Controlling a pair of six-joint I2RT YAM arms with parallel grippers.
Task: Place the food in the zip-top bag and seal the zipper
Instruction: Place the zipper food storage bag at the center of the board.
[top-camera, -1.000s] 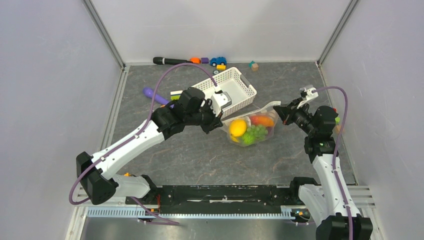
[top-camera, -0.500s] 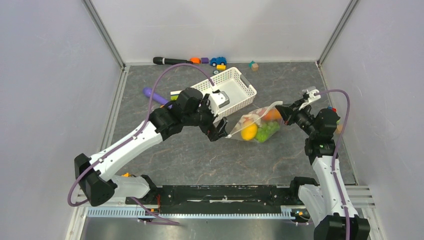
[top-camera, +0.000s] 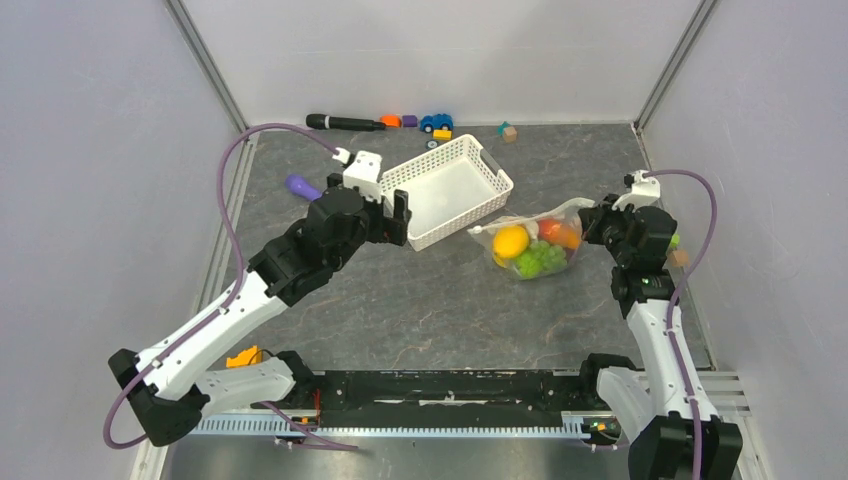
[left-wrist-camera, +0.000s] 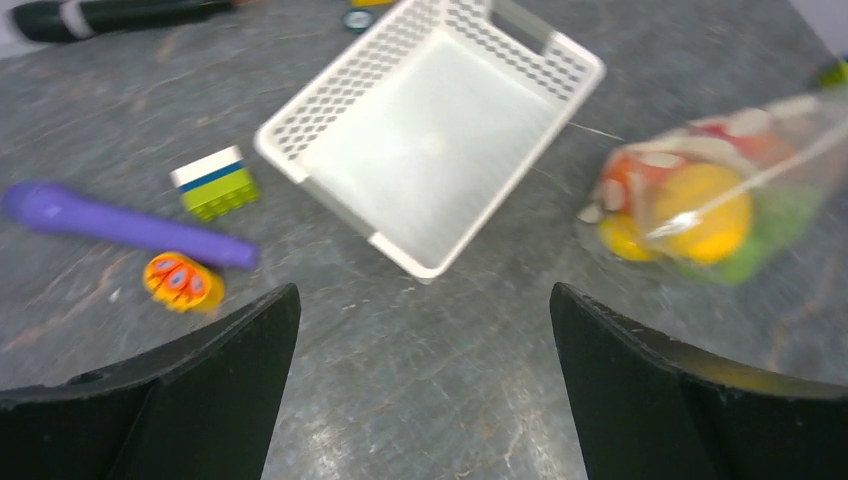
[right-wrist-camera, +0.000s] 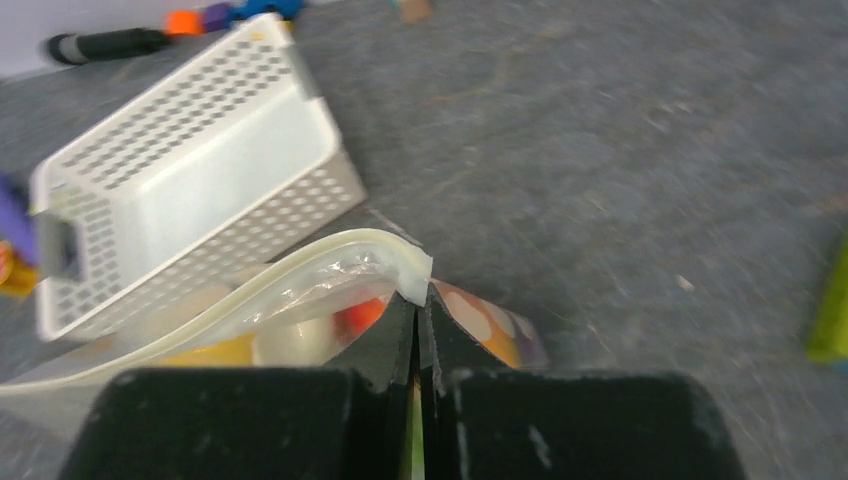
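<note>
The zip-top bag (top-camera: 528, 245) lies slumped on the right half of the surface, nearer the right edge than the left and about midway between the far and near edges. It is just beside the white basket (top-camera: 495, 180). The food (top-camera: 511, 241) is inside it, with a yellow piece, green grapes and red-orange pieces bunched in the belly. The zipper (right-wrist-camera: 330, 250) runs along the bag's upper edge, from the free corner pointing at the basket to the corner nearest the right edge.

Your right tool (right-wrist-camera: 420, 310) is pressed together on that right-hand corner, pinching the end of the strip. The lips meet at the pinch, but farther along you cannot tell whether they are sealed. Your left tool (left-wrist-camera: 422, 292) is spread wide and holds nothing. It hangs just beside the basket's left side, well apart from the bag.

The step in hand looks like letting go of the bag after the seal. Lower the right pinch and open it to let the bag go. Bring the left tool farther away to the left, clear of the bag. Keep it open and off the strip. The film looks floppy.
</note>
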